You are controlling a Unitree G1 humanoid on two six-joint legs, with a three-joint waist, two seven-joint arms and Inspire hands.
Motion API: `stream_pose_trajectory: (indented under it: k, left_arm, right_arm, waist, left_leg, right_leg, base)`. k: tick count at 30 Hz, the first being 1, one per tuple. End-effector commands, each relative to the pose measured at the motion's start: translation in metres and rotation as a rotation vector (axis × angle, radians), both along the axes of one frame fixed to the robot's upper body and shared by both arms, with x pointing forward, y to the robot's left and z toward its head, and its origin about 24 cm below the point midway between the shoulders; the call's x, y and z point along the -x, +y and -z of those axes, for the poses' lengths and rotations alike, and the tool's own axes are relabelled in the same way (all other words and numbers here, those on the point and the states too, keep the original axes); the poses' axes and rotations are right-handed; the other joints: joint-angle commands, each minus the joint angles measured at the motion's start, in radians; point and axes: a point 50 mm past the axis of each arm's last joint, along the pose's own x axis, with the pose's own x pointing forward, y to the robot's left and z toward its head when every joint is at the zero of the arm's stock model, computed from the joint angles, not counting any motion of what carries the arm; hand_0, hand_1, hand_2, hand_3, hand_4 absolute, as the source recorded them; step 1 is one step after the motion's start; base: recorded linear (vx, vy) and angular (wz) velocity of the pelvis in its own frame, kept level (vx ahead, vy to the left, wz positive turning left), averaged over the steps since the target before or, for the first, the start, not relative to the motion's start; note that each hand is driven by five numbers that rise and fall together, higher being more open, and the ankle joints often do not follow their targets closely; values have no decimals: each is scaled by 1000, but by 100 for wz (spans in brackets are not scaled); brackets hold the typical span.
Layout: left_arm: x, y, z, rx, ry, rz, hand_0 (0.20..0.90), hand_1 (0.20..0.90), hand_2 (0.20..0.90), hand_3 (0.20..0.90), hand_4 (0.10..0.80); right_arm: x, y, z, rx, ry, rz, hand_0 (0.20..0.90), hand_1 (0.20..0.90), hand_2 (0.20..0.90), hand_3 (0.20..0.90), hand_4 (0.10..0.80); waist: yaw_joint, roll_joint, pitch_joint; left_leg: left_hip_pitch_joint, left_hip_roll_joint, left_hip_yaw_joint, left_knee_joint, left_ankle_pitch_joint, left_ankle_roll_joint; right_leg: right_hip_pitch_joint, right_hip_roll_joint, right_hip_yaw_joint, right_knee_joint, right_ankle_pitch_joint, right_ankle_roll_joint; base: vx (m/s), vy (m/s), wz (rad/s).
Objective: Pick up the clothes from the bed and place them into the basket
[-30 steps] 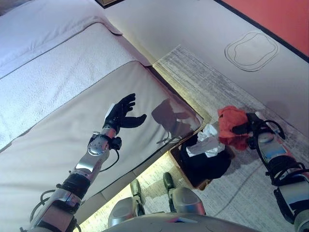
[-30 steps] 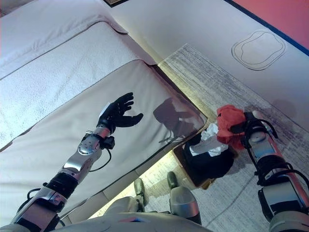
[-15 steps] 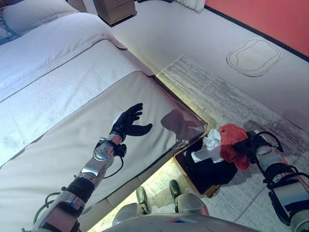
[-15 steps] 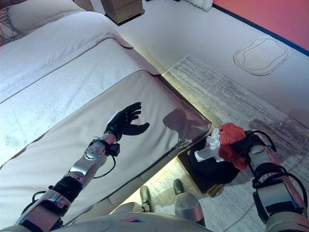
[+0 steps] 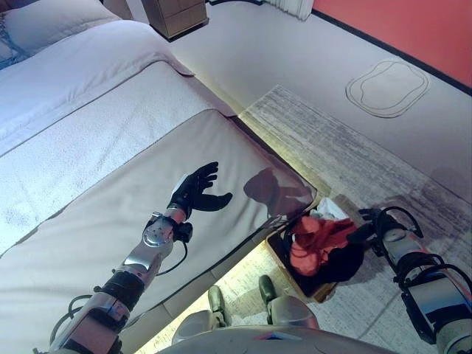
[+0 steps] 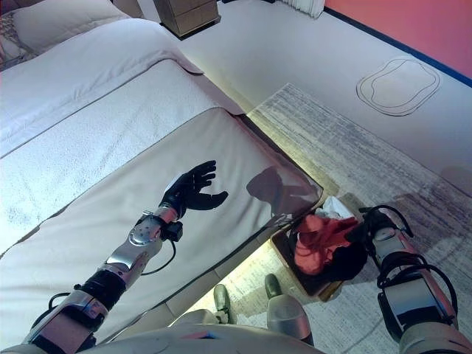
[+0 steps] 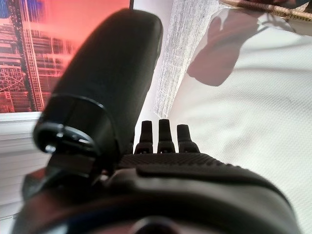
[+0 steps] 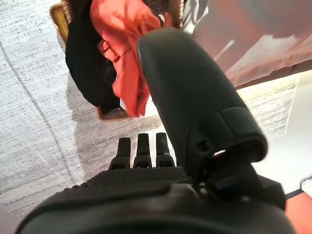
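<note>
A red garment lies in the wicker basket on the rug beside the bed, on top of black clothes, with a white piece behind it. My right hand is at the basket's right side, open and empty; its wrist view shows straight fingers with the red garment beyond them. My left hand hovers open over the bare bed cover, and its wrist view shows straight fingers.
The basket stands on a grey rug by the bed's corner. A wooden nightstand and a pillow are at the far end. An oval outline marks the floor near the red wall.
The red garment has left my right hand and dropped into the basket, covering the white piece. My right hand has lowered and opened. The left hand has barely moved.
</note>
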Motion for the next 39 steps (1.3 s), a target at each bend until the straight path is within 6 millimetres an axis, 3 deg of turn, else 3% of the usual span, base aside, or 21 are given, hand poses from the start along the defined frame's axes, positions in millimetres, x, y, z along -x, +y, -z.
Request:
stream_pose_trajectory:
  k: [1,6,9,12,13,17,21,27,31,39]
  left_arm:
    - [-10,-10,-20,14,-132,39,900,900,900,900,800]
    - [-10,-6,-21,21,-135,9,900,900,900,900,800]
    - [-9,-1,-20,27,-126,-17,900,900,900,900,800]
    - [-5,2,-14,37,-106,-48,900,900,900,900,800]
    - [-2,3,-11,44,-94,-63,900,900,900,900,800]
    - [11,5,5,67,-56,-128,900,900,900,900,800]
    - [28,9,20,89,-20,-186,900,900,900,900,800]
    - [50,11,37,122,33,-226,900,900,900,900,800]
    - [55,14,43,126,57,-236,900,900,900,900,800]
    - [54,22,40,118,67,-200,900,900,900,900,800]
  right_arm:
    - [-2,-19,-16,107,-4,-7,900,900,900,900,800]
    - [1,-14,-9,92,-23,-16,900,900,900,900,800]
    - [-13,-4,-19,74,-144,-20,900,900,900,900,800]
    - [-39,18,-43,58,-348,-59,900,900,900,900,800]
    - [-50,34,-56,45,-428,-81,900,900,900,900,800]
    - [-61,78,-78,23,-643,-208,900,900,900,900,800]
    - [-51,113,-81,-11,-782,-317,900,900,900,900,800]
    - [-21,140,-56,-179,-823,-311,900,900,900,900,800]
    - [-12,162,-54,-205,-838,-417,900,900,900,900,800]
    - [-4,172,-53,-206,-830,-503,900,900,900,900,800]
  waist:
    - [32,-5,-107]
    - [43,-11,-111]
    - [55,-14,-113]
    - [63,-15,-113]
    - [65,-16,-113]
    - [74,-15,-118]
    - [98,-18,-122]
    - [117,-30,-132]
    - [136,-36,-138]
    - [177,-49,-141]
  left_leg:
    - [27,38,-7,43,-170,-7]
    - [32,37,-27,34,-164,-7]
    - [35,35,-54,23,-155,-8]
    - [33,30,-86,13,-146,-10]
    - [30,27,-100,12,-145,-11]
    - [22,16,-130,10,-142,-12]
    - [17,13,-157,8,-136,-13]
    - [12,19,-180,2,-120,-14]
    - [3,17,-206,2,-113,-14]
    - [-10,11,-242,2,-102,-15]
  right_leg:
    - [-90,-36,-20,61,-16,54]
    - [-77,-36,-25,58,-18,51]
    - [-65,-35,-33,58,-22,47]
    - [-55,-32,-39,59,-29,40]
    - [-53,-31,-41,61,-32,39]
    - [-42,-33,-53,58,-42,33]
    - [-21,-43,-85,45,-52,30]
    - [4,-50,-126,41,-66,27]
    - [14,-54,-155,40,-77,27]
    - [40,-67,-214,18,-76,34]
  base:
    - [0,0,0]
    - [13,-8,2]
    - [36,-25,10]
    - [22,-12,14]
    - [19,1,12]
    - [24,17,17]
    - [29,21,19]
    - [55,3,33]
    - [61,-6,30]
    - [37,0,17]
